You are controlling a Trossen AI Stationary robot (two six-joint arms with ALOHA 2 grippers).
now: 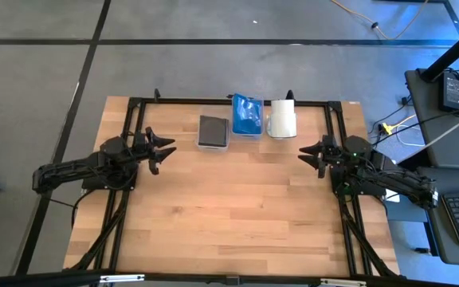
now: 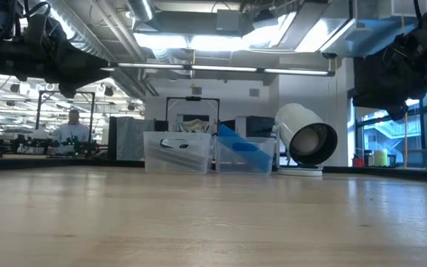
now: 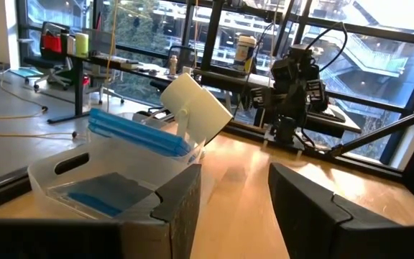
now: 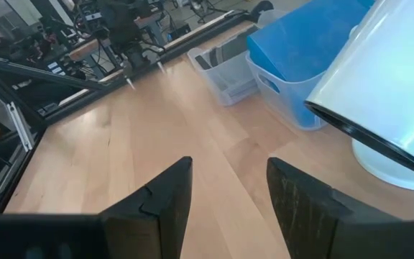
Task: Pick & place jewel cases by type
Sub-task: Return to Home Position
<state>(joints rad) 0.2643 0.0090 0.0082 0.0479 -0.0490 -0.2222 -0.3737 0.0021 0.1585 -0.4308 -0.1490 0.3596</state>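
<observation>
Two clear bins stand side by side at the table's far edge. The left bin [image 1: 213, 132] holds dark grey jewel cases [image 1: 212, 129] lying flat. The right bin [image 1: 246, 127] holds translucent blue jewel cases [image 1: 246, 113], which lean tilted with their upper ends above the rim [image 2: 237, 144]. My left gripper [image 1: 164, 153] hovers open above the table's left side, its fingers [image 3: 182, 198] with nothing between them. My right gripper [image 1: 307, 154] hovers open above the right side, and nothing lies between its fingers [image 4: 160, 198].
A white cylinder roll [image 1: 282, 118] lies on its stand just right of the blue-case bin, close to my right gripper. A black frame [image 1: 229, 101] borders the table's far and side edges. The wooden tabletop [image 1: 229, 207] spreads bare between and in front of the arms.
</observation>
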